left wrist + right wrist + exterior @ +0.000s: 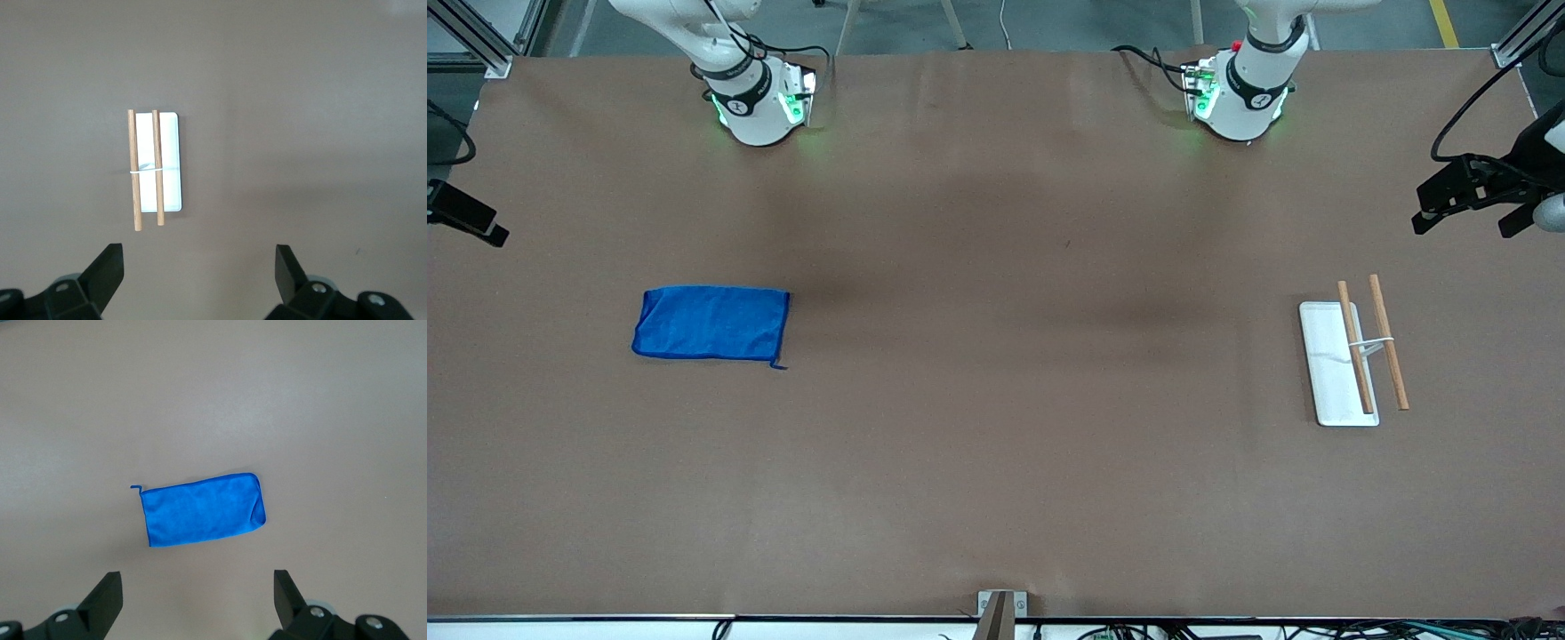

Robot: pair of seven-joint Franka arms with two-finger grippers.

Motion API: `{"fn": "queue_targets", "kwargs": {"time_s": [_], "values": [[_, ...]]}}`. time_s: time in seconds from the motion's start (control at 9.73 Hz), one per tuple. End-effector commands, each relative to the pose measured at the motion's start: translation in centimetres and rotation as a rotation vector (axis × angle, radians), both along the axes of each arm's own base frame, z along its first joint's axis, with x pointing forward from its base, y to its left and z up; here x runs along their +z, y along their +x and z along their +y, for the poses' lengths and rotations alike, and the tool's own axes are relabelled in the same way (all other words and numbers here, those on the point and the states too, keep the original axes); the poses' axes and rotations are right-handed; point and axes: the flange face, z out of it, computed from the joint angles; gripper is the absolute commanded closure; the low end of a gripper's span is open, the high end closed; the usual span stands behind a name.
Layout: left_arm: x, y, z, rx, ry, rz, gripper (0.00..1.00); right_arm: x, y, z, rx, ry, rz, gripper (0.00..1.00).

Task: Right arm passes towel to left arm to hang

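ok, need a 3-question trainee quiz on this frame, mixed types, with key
1. True or false: the towel lies flat on the table, toward the right arm's end.
2. Multiple choice: the left end effector is
A) shut on the towel
B) open, high over the rack
C) shut on a rack bar
3. Fill in: the rack has ___ wooden bars over a white base.

Key
1. True. Nothing touches it; the right end effector hangs open above it.
2. B. The left wrist view shows both fingers spread with the rack below.
3. Two. They run side by side, joined by a thin white crosspiece.
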Motion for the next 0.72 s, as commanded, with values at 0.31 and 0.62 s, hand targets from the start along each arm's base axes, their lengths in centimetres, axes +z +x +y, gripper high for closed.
{"fn": "queue_targets", "kwargs": {"time_s": [0.31,0.62], "values": [[-0.9,0.2,0.1,-0.007,0.007,0.025,0.0,0.0,-0.2,0.0,0.007,-0.007,0.002,0.0],[-1.1,0.3,-0.2,-0.014,0.008,0.03,0.0,-4.6,0.0,-0.1,0.017,0.0,0.075,0.0]]}}
